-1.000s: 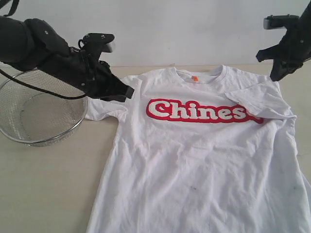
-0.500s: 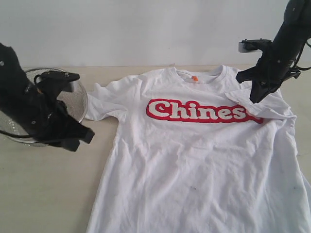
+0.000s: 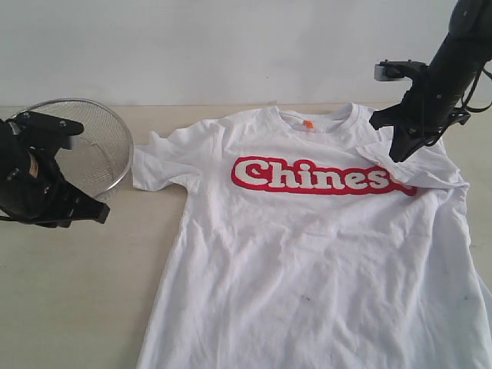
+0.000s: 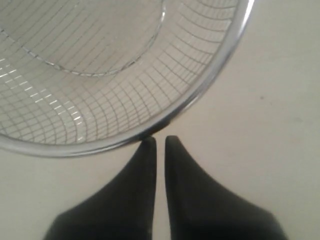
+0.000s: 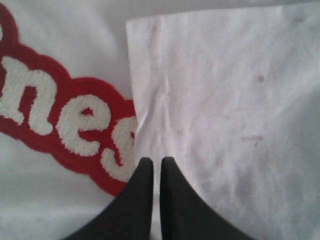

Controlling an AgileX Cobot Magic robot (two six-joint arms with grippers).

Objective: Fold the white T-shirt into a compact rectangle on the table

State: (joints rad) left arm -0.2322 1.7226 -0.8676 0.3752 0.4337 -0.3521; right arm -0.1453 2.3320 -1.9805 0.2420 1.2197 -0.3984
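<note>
The white T-shirt (image 3: 307, 254) lies spread face up on the table (image 3: 77, 307), red lettering (image 3: 315, 175) across the chest and an orange neck tag (image 3: 308, 123) at the collar. Its right sleeve (image 3: 415, 165) is folded inward over the end of the lettering; its left sleeve (image 3: 157, 169) lies flat. My right gripper (image 3: 398, 156) hangs shut just above that folded sleeve (image 5: 225, 100), holding nothing. Just off the shirt, my left gripper (image 3: 101, 214) is shut and empty over bare table, its tips (image 4: 160, 140) at the basket rim.
A round wire-mesh basket (image 3: 92, 146) stands at the back left, its rim (image 4: 200, 95) right in front of my left gripper. A pale wall runs behind the table. The shirt's hem runs off the lower edge of the exterior view.
My left arm has swung away from the shirt's left sleeve, out to the left and toward the front, now covering the basket's front left part. My right arm came down and inward over the folded sleeve, then held.
</note>
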